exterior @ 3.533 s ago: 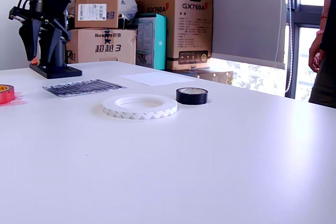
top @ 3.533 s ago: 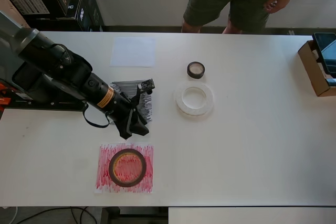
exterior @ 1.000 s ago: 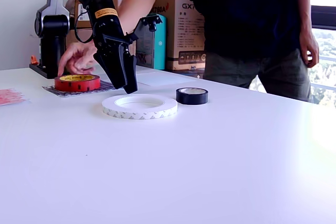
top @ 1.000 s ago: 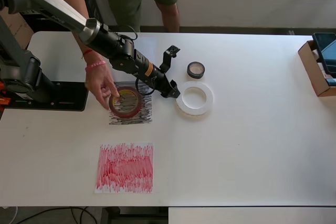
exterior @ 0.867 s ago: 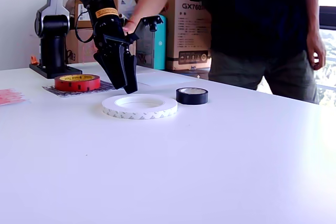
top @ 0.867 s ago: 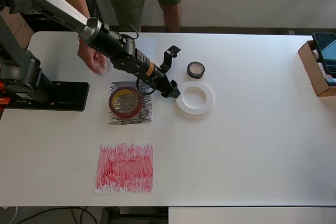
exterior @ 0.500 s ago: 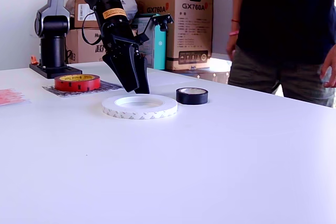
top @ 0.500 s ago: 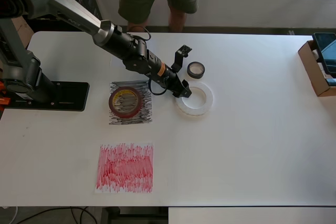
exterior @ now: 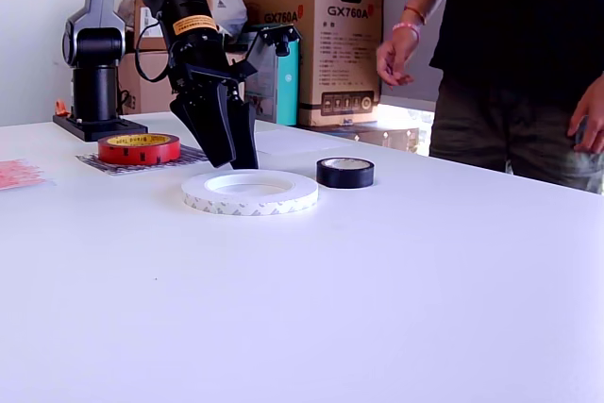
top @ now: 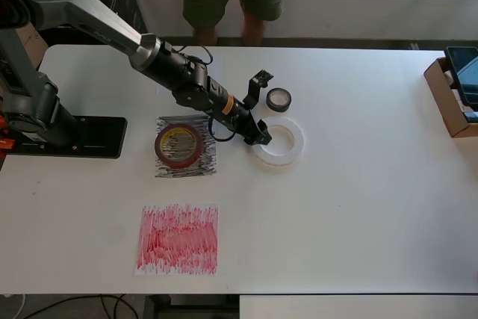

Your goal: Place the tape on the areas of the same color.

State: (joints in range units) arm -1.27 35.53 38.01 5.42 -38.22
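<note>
- The arm reaches out from its black base across the tabletop [top: 358, 207], and its tool [top: 261, 134] comes down at the near edge of the white tape ring [top: 278, 141], on the side facing the black sheet.
- In the exterior view the tool [exterior: 231, 143] shows two dark fingers [exterior: 215, 134] pointing down with a gap between them; they look spread, with the tips at the far rim of the white tape ring [exterior: 250, 192]. I cannot tell whether one tip sits inside the ring's hole or whether they touch the rim.
- The white tape ring lies flat on bare tabletop, off every sheet.
- The small black roll [top: 278, 99] lies flat just beyond the white ring, away from the red sheet, close to it but apart. In the exterior view the black roll [exterior: 344, 172] sits to the white ring's right.
- The dark-red roll [top: 178, 146] with its yellowish core lies on the black scribbled sheet [top: 202, 163], beside the white ring on the arm-base side. The exterior view shows the red roll [exterior: 139, 148] on that dark sheet [exterior: 189, 154].
- The red scribbled sheet [top: 178, 238] lies in front of the black sheet, toward the tabletop's near edge, with nothing on it.
- The plain white sheet is mostly hidden under the arm in the overhead view.
- A person [exterior: 510, 54] stands at the tabletop's far side, behind the black roll.
</note>
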